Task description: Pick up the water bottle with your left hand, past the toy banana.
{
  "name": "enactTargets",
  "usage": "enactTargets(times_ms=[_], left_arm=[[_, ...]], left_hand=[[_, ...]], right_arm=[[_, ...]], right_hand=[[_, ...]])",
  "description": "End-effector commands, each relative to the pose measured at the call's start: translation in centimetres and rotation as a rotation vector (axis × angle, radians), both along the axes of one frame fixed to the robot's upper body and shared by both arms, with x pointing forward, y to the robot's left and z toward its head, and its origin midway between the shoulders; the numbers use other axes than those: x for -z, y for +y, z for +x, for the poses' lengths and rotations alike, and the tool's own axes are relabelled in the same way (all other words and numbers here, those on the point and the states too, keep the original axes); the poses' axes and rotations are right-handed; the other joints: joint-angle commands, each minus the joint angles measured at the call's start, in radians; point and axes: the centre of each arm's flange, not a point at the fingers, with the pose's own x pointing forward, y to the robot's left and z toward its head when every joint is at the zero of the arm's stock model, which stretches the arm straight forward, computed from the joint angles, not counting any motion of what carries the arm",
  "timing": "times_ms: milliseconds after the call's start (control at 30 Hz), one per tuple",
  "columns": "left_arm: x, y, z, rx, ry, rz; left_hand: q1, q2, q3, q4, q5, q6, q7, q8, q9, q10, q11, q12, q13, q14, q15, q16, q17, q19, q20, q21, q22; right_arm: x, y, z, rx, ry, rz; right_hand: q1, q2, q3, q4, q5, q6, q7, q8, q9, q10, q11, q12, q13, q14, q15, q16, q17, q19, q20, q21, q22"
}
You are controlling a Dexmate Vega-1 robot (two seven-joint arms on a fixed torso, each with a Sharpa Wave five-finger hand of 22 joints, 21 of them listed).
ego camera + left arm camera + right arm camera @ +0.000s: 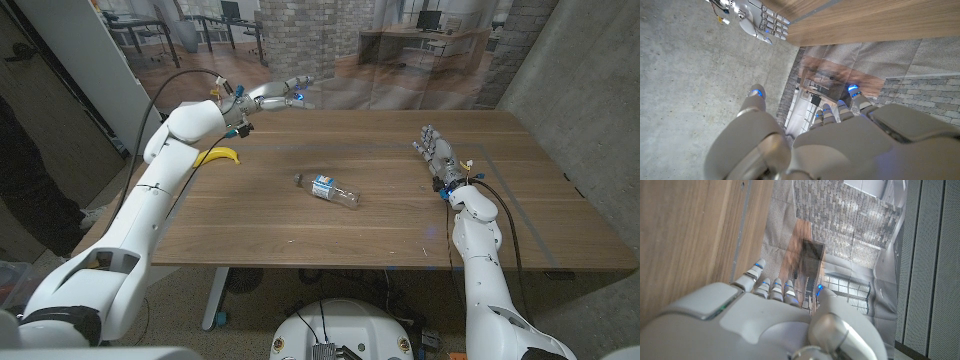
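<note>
The clear plastic water bottle (328, 190) with a blue-and-white label is lying on its side near the middle of the brown wooden desk (400, 220), cap end pointing toward the robot's left. The curved yellow toy banana (219, 156) is lying near the desk's left edge, partly behind the left arm and well apart from the bottle. The left hand (272, 94) is hovering over the far left part of the desk with fingers spread and nothing in them; the right hand (436, 153) is waiting near the right side, fingers extended and empty.

Judging the reach as only beginning, the left hand is needing to swing inward and down toward the bottle, passing clear of the banana. Approaching across the bottle's length, with thumb and fingers straddling its body near the label, is looking safest, since a round bottle on its side is likely to roll if nudged.
</note>
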Motion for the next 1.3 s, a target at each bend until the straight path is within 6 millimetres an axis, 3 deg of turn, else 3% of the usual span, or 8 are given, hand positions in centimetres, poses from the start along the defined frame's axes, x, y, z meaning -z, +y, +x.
enactTargets(times_ms=[33, 1300], left_arm=[[-0.7, -0.8, -0.7, 0.002, -0.017, 0.067], [-3.2, -4.5, -2.1, -0.002, -0.061, 0.319]], left_hand=[[0.019, -0.003, 0.003, -0.006, 0.007, 0.002, -0.001, 0.006, 0.003, 0.005, -0.001, 0.009, 0.002, 0.005, 0.003, 0.007, 0.003, -0.025, 0.000, -0.006, 0.006], [0.132, -0.060, -0.029, -0.007, 0.061, 0.000, 0.011, -0.001, 0.003, 0.020, -0.003, 0.007, 0.004, 0.032, 0.013, 0.005, 0.004, 0.000, 0.013, -0.030, 0.006]], right_arm=[[0.0, 0.0, 0.1, 0.000, -0.004, 0.008], [0.6, -0.2, 0.1, 0.001, -0.003, 0.030]], right_hand=[[-0.008, 0.000, 0.008, 0.001, -0.003, 0.002, 0.005, 0.007, 0.003, 0.000, 0.008, 0.009, 0.004, 0.001, 0.004, 0.007, 0.003, 0.008, 0.001, 0.009, 0.003], [-0.016, -0.003, 0.010, 0.001, -0.004, 0.003, 0.007, 0.007, 0.003, 0.001, 0.008, 0.009, 0.004, 0.003, 0.007, 0.007, 0.003, 0.009, 0.003, 0.008, 0.003]])
